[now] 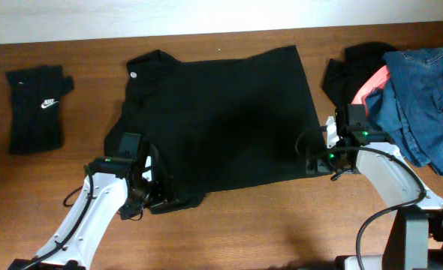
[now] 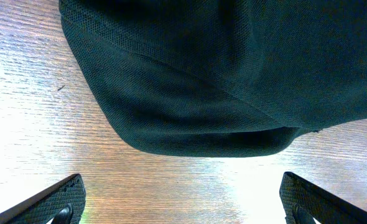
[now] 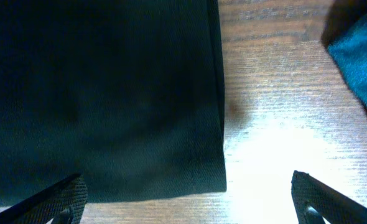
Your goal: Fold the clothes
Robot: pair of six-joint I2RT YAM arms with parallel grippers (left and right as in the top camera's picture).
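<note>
Black shirt (image 1: pixel 221 120): spread flat on table (image 1: pixel 266 225) for folding. I hold left fingers (image 2: pixel 53 202) released at near-left sleeve, right fingers (image 3: pixel 46 199) released at near-right hem corner, ready to pinch.

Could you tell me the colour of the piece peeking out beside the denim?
The piece is coral pink; best seen overhead.

Even, soft overhead light, black shirt (image 1: pixel 221 120) swallowing detail, strong white glare on the counter (image 3: pixel 277 149) in both wrist views, sharp fabric weave.
</note>
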